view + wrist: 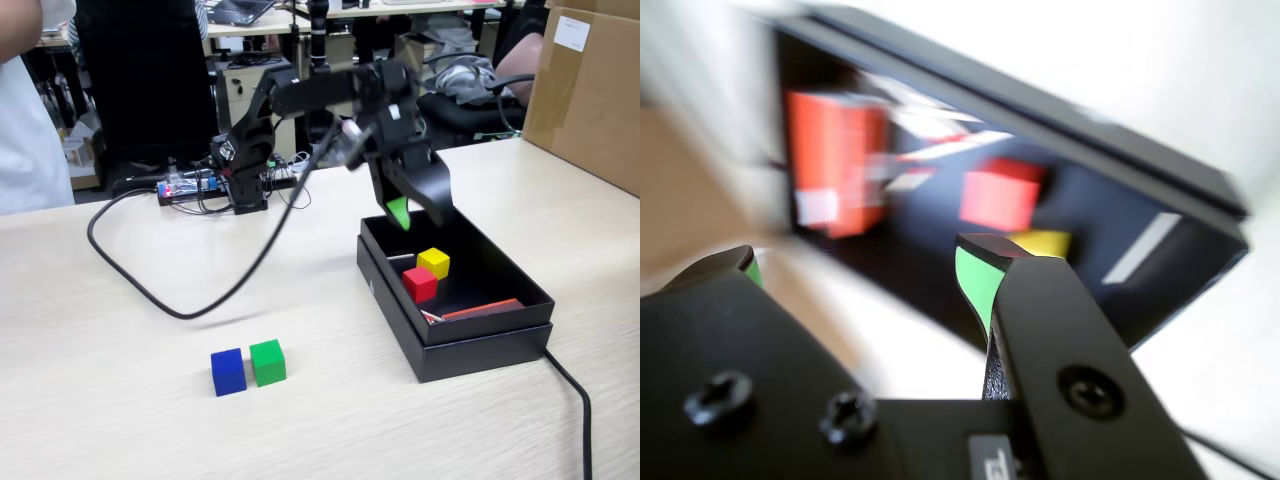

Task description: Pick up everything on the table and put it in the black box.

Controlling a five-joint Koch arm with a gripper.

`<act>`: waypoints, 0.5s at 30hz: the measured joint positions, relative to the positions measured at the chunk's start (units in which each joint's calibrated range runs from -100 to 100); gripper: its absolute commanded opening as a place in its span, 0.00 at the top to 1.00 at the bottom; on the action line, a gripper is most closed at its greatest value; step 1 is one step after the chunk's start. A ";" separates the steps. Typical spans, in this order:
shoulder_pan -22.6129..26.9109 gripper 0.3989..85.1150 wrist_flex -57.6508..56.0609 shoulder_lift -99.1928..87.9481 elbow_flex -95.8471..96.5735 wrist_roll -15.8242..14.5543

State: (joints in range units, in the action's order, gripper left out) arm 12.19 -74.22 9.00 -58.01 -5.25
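Note:
The black box (470, 345) sits on the table (120, 400) at the right of the fixed view. The yellow cube (433, 262) and the red cube (419, 284) lie inside it, touching. The blue cube (228, 372) and the green cube (268, 362) stand side by side on the table, left of the box. My gripper (415, 215) hangs open and empty over the box's far end. In the blurred wrist view my gripper (855, 265) is open, with the box (1200, 200), the red cube (998, 197) and the yellow cube (1042, 242) beyond its green-lined jaws.
A red-edged strip (482, 310) lies in the box's near end. A black cable (180, 300) loops across the table from the arm's base (245, 165); another cable (575, 400) runs off the box's front right. A brown carton (590, 90) stands at the right rear.

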 measured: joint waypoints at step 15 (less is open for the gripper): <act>-19.39 0.43 -1.39 7.77 -4.29 10.94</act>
State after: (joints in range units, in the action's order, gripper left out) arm -7.20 -75.61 16.76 -62.30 5.69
